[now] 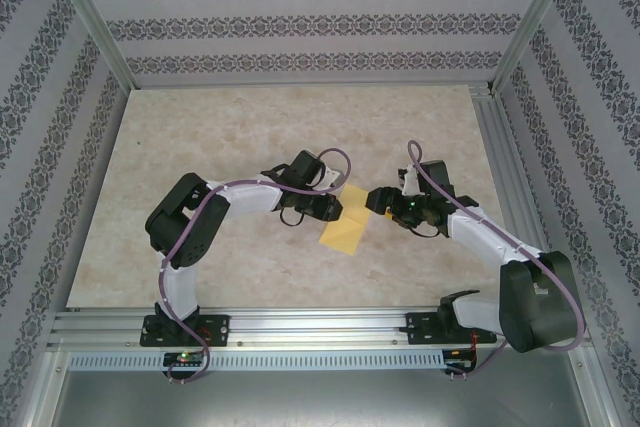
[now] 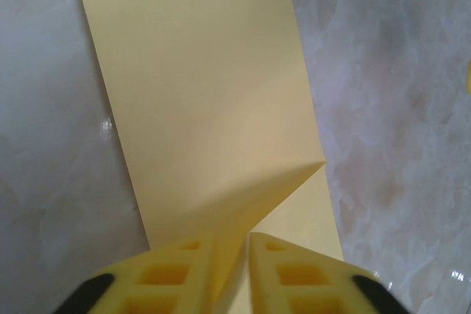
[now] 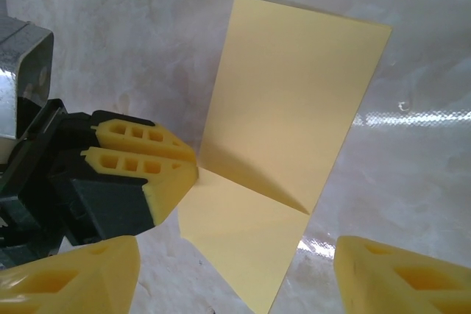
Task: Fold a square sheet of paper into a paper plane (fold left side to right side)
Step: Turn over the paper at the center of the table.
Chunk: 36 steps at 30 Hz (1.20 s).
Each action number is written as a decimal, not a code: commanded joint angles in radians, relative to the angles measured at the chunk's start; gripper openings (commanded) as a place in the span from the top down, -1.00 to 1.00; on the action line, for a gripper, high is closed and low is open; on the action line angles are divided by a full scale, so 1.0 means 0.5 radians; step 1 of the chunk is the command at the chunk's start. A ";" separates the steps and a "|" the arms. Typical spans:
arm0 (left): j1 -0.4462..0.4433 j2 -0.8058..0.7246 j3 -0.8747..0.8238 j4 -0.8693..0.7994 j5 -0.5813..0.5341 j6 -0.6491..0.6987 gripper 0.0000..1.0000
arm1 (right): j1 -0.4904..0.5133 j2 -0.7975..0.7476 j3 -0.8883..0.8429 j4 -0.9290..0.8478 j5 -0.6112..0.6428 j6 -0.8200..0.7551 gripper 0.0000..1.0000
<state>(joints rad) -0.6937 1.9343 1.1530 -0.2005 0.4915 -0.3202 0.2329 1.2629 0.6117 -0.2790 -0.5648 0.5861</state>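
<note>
Jaws of my left gripper (image 2: 234,246) pinch one raised edge of the thin pale-yellow square sheet of paper (image 2: 199,93), whose rest lies flat on the marbled beige tabletop (image 2: 397,108). My right gripper (image 3: 237,259) hovers just beside it, jaws wide apart, holding nothing.

One sheet of paper (image 1: 345,234), one table (image 1: 250,127) and two end effectors: the left end effector (image 1: 335,211) and the right end effector (image 1: 379,197).

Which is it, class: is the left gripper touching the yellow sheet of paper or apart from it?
Touching. In the left wrist view the left gripper is closed on a lifted fold of the yellow sheet of paper, no gap showing.
</note>
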 commanded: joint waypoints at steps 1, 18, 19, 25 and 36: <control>0.028 -0.001 0.043 -0.031 0.014 0.031 0.78 | -0.018 0.023 -0.050 0.128 -0.094 0.076 -0.39; 0.096 -0.156 -0.097 0.099 0.050 -0.018 0.83 | 0.134 0.337 -0.070 0.564 -0.163 0.464 -0.27; 0.096 -0.155 -0.100 0.100 0.048 -0.016 0.82 | 0.144 0.354 -0.070 0.592 -0.170 0.498 -0.27; 0.094 -0.150 -0.106 0.112 0.055 -0.021 0.81 | 0.178 0.484 -0.024 0.544 -0.151 0.627 -0.16; 0.116 -0.182 -0.074 0.067 -0.003 -0.013 0.32 | 0.211 0.550 -0.048 0.710 -0.188 0.771 0.37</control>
<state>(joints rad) -0.6544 1.8870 1.1076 -0.1768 0.4965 -0.3298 0.3275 1.5284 0.5842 0.0284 -0.6399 0.9489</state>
